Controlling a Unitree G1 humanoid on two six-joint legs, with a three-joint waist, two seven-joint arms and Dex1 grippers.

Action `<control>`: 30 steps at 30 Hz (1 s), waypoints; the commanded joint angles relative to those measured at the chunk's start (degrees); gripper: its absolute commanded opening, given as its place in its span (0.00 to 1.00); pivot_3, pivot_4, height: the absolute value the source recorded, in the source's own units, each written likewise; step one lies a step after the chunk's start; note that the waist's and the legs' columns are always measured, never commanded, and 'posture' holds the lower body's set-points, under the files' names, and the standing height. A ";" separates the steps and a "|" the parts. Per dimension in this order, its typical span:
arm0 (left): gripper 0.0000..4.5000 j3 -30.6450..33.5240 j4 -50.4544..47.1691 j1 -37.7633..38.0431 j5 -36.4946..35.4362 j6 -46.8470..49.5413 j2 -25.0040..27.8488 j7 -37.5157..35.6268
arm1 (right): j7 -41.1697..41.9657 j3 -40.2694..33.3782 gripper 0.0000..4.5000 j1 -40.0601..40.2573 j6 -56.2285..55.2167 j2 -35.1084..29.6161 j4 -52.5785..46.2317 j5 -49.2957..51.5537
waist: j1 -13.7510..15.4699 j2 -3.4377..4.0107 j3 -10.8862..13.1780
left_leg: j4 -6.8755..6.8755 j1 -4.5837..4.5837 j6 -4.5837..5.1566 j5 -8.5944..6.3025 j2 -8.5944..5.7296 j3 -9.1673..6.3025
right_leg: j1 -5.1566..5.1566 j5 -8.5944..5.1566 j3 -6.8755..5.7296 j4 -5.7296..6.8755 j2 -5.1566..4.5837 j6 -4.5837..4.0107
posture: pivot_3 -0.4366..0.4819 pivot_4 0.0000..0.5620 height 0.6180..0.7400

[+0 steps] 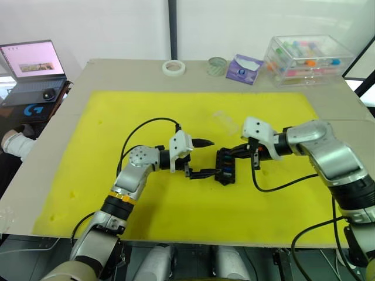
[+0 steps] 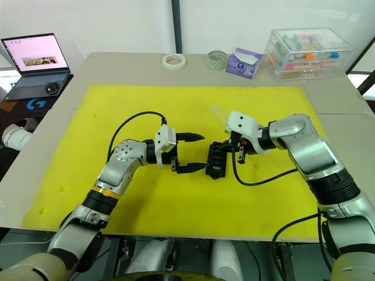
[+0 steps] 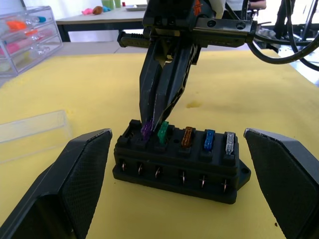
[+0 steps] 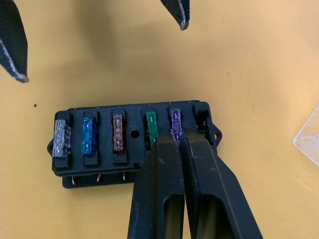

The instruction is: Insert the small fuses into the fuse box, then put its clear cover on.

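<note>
It looks like a lab or workshop: a bench [image 2: 70, 105] with a yellow mat [image 2: 146, 199], an open laptop [image 2: 36, 64], a tape roll [image 2: 173, 61] and a clear storage case [image 2: 307, 54].

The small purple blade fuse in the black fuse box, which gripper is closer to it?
Right. The right gripper has its fingertips shut on the small purple blade fuse in the black fuse box. The left gripper is open, its fingers flanking the box apart from it.
</note>
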 commanded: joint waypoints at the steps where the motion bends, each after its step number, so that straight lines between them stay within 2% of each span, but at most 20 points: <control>1: 0.99 0.18 -0.92 -0.41 0.03 -0.75 0.10 -0.04 | -0.30 -1.20 0.00 -1.30 0.48 0.29 -0.81 0.42 | 0.01 0.00 0.00 | 0.00 0.00 0.00 0.00 0.00 0.00 | 0.00 0.00 0.00 0.00 0.00 0.00 | 0.48 0.27 1.00; 21: 0.99 0.22 -0.81 -0.39 0.07 -0.82 0.22 0.02 | 0.17 0.50 0.00 -1.29 0.53 0.08 -1.05 -1.85 | -0.02 0.00 0.00 | 0.00 0.00 0.00 0.00 0.00 0.00 | 0.00 0.00 0.00 0.00 0.00 0.00 | 0.48 0.27 1.00; 24: 1.00 0.21 -0.75 -0.43 0.10 -0.79 0.24 0.00 | 0.27 0.46 0.15 -1.38 0.33 0.17 -0.84 -1.92 | -0.02 0.00 0.00 | 0.00 0.00 0.00 0.00 0.00 0.00 | 0.00 0.00 0.00 0.00 0.00 0.00 | 0.48 0.27 1.00; 27: 1.00 0.21 -0.84 -0.36 0.10 -0.84 0.30 -0.03 | 0.23 0.15 0.35 -1.37 0.42 0.29 -0.89 -1.86 | -0.01 0.00 0.00 | 0.00 0.00 0.00 0.00 0.00 0.00 | 0.00 0.00 0.00 0.01 0.00 0.00 | 0.48 0.27 1.00; 30: 1.00 0.22 -0.70 -0.43 0.13 -0.98 0.31 -0.07 | 0.28 -0.05 0.35 -1.33 0.49 0.37 -0.93 -1.75 | -0.02 0.00 0.00 | 0.00 0.00 0.00 0.00 0.00 0.00 | 0.00 0.00 0.00 0.01 0.00 0.00 | 0.48 0.27 1.00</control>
